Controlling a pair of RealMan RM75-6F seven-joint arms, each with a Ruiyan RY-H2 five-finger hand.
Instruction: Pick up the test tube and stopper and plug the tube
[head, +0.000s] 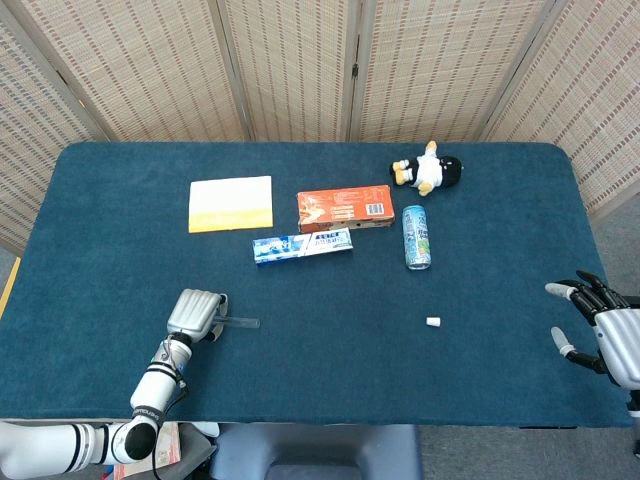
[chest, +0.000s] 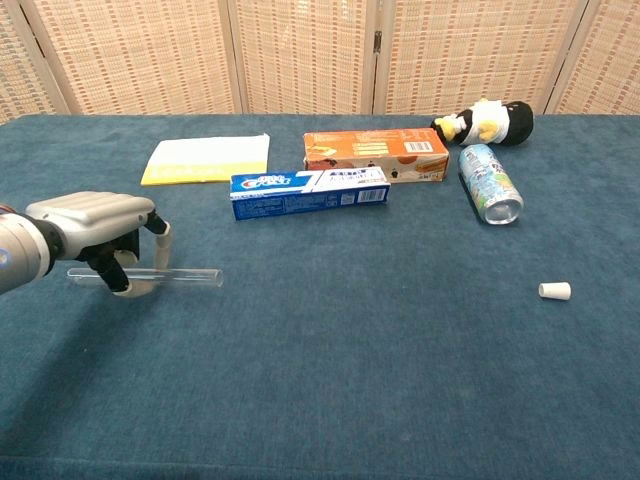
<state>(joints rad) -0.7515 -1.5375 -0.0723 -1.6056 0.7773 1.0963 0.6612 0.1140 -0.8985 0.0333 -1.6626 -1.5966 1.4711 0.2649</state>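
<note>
A clear glass test tube (head: 238, 322) (chest: 185, 275) lies level, sticking out to the right of my left hand (head: 196, 312) (chest: 90, 225). That hand grips the tube near its middle, fingers curled round it, at the table's front left. Whether the tube is off the cloth I cannot tell. The small white stopper (head: 433, 322) (chest: 554, 290) lies on its side alone on the cloth, far right of the tube. My right hand (head: 598, 325) hovers at the table's right edge, fingers spread and empty; only the head view shows it.
On the blue cloth table (head: 330, 370) behind the tube lie a yellow pad (chest: 206, 159), a blue toothpaste box (chest: 308, 191), an orange box (chest: 376, 154), a tipped can (chest: 489, 183) and a penguin plush toy (chest: 490, 120). Folding screens stand behind the table.
</note>
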